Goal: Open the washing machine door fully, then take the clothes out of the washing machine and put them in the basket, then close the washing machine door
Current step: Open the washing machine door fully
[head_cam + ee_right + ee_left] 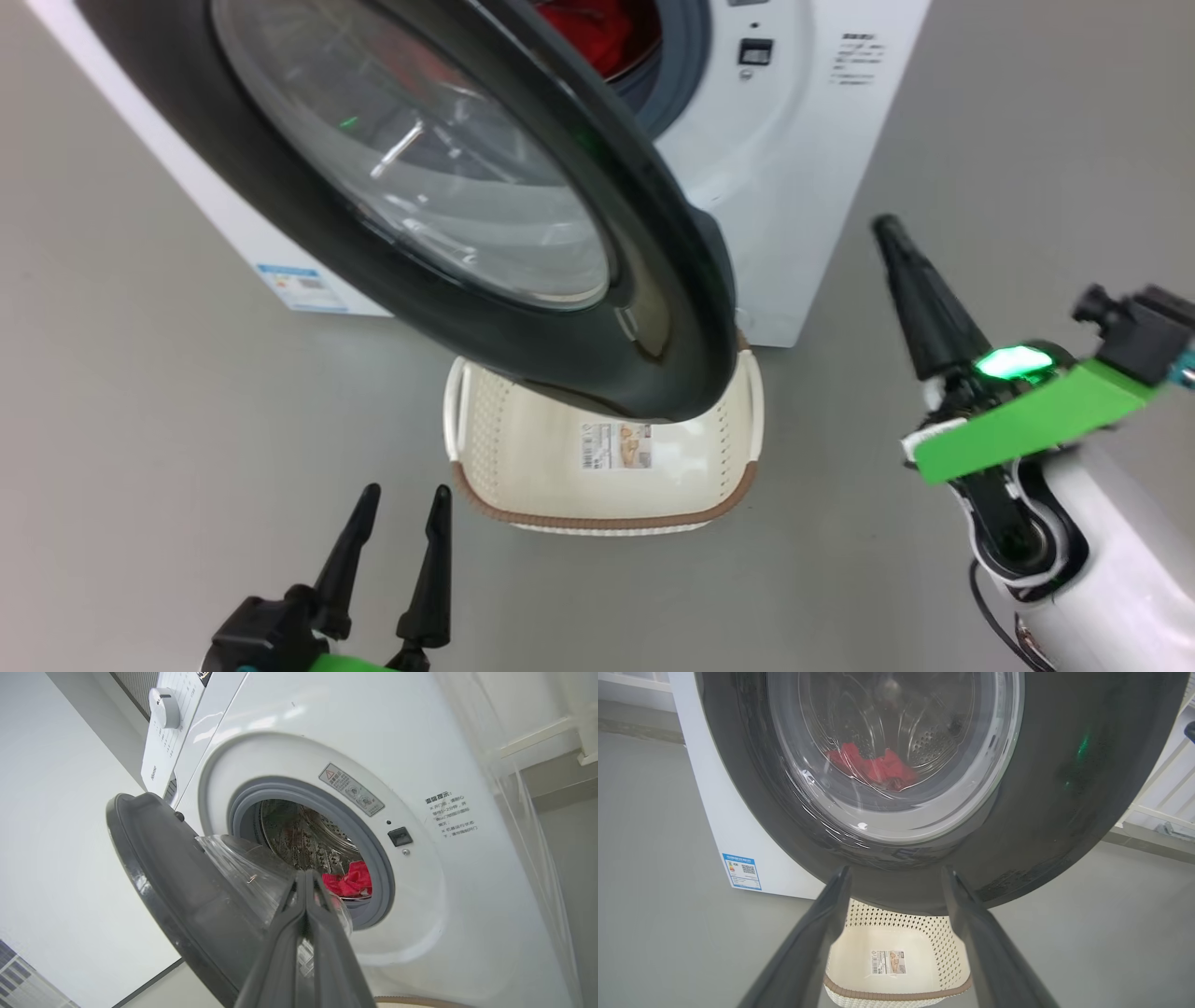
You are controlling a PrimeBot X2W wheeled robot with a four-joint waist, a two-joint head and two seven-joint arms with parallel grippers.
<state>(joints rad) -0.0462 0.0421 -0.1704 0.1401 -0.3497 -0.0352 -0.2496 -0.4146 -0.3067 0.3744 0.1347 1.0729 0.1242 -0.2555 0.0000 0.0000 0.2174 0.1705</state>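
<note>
While the washing machine door (674, 308) stands partly swung out from the washing machine (794, 187), the red clothes (597, 33) lie inside the drum (299, 830), low at its bottom. The basket (560, 471) sits on the grey floor (140, 420) just in front of the machine, partly under the lower edge of the door. The left gripper (406, 489) is up in the air in front of the door, its fingers spread wide with nothing between them. The right gripper (887, 226) hangs in the air to the right of the door, apart from it, fingers pressed together on nothing.
</note>
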